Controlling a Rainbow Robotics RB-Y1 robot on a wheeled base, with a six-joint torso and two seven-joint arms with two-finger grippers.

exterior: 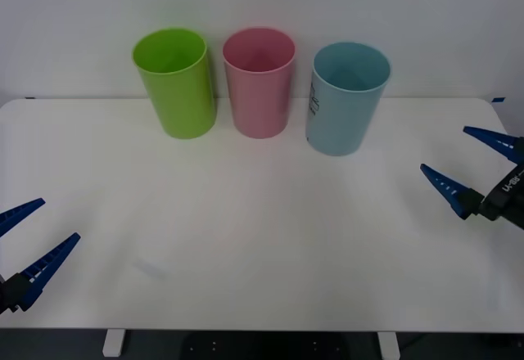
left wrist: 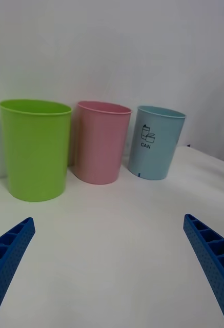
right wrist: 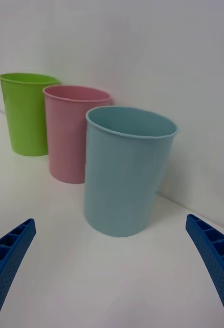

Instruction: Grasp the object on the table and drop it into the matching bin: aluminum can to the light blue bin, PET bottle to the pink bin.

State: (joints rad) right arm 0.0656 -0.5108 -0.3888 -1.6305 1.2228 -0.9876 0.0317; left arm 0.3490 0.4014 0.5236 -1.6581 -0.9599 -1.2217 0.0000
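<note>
Front: my left hand and right hand hang spread and empty over the surface; I see no can (perhaps already binned).

Wrists: light blue bin ahead; reaching blind risks toppling it.

bins: smooth plastic | table: matt white | pincer fingers: ribbed

Three bins along table's back
</note>
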